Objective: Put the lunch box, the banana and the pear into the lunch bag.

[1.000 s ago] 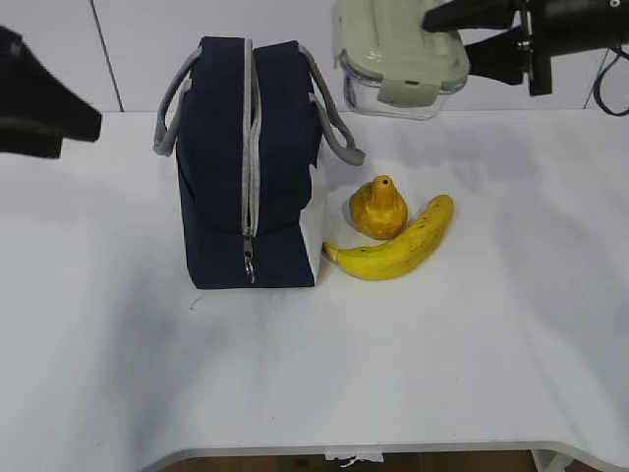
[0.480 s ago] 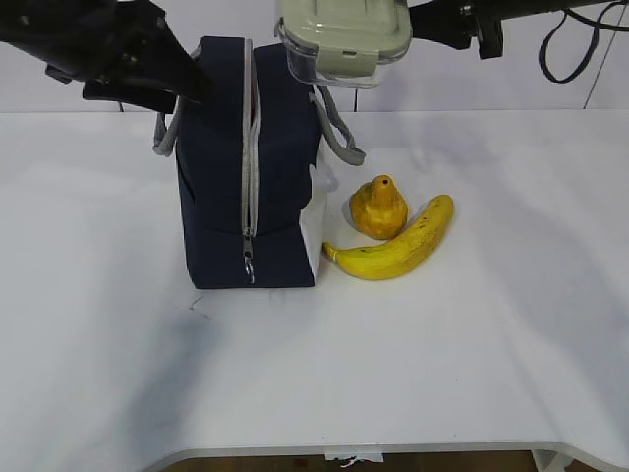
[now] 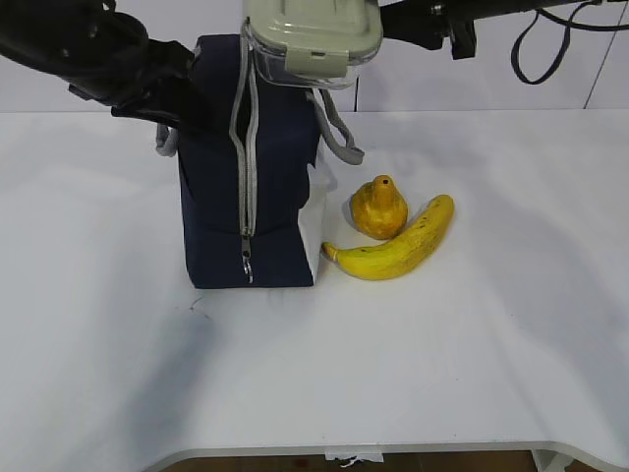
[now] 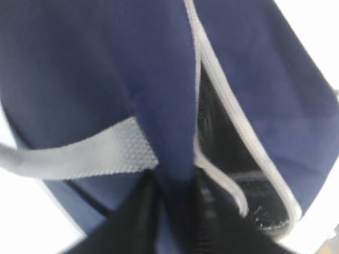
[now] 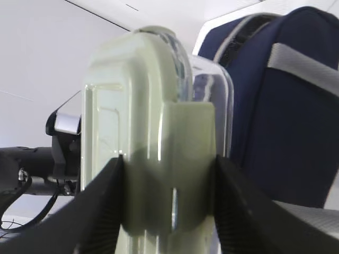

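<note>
The navy lunch bag (image 3: 270, 177) stands upright at centre left, its grey zipper open at the top. My right gripper (image 3: 388, 25) is shut on the lunch box (image 3: 310, 39), clear with a sage-green lid, and holds it just above the bag's open top; in the right wrist view the lunch box (image 5: 153, 132) sits between my fingers with the lunch bag (image 5: 286, 116) beside it. My left gripper (image 3: 192, 103) is shut on the bag's left top edge; the left wrist view shows navy fabric (image 4: 169, 137) pinched between its fingers. The pear (image 3: 378, 208) and banana (image 3: 398, 244) lie right of the bag.
The white table (image 3: 442, 364) stretches to the front and right; its front edge runs along the bottom of the exterior view. The bag's grey handles (image 3: 339, 133) hang over its sides. A black cable (image 3: 560, 49) loops from the right arm at top right.
The right gripper has carried the lunch box leftward, from right of the bag to over its top. The left arm has come in and gripped the bag's left edge, spreading the zipper opening.
</note>
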`<state>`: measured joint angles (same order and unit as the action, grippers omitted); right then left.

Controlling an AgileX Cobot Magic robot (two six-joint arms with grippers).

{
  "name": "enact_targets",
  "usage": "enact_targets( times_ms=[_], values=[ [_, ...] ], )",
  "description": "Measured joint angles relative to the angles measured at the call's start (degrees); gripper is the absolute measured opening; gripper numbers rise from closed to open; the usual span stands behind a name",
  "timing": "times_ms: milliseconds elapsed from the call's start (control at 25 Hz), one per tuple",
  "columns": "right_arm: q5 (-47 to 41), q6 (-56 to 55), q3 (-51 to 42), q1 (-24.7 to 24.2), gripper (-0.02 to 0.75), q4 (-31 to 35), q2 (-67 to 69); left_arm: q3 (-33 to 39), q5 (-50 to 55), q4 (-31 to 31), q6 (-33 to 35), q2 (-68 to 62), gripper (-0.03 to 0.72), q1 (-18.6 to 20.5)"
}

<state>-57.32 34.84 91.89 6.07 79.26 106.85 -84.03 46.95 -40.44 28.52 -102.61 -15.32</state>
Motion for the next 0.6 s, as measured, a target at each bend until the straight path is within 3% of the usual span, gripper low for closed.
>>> enact_targets(
  times_ms=[80, 120, 600],
  values=[
    [1.05, 0.00, 0.00, 1.07, 0.369, 0.09, 0.00, -0.25, 0.54, 0.34, 0.00, 0.00, 0.026, 0.00],
    [1.32, 0.00, 0.00, 1.64, 0.369, 0.24, 0.00, -0.29, 0.56, 0.46, 0.00, 0.00, 0.008, 0.00],
    [6.73, 0.11, 0.12, 3.40, 0.368, 0.40, 7.31, -0.29, 2.51, 1.14, -0.13, 0.59, -0.006, 0.00]
  ],
)
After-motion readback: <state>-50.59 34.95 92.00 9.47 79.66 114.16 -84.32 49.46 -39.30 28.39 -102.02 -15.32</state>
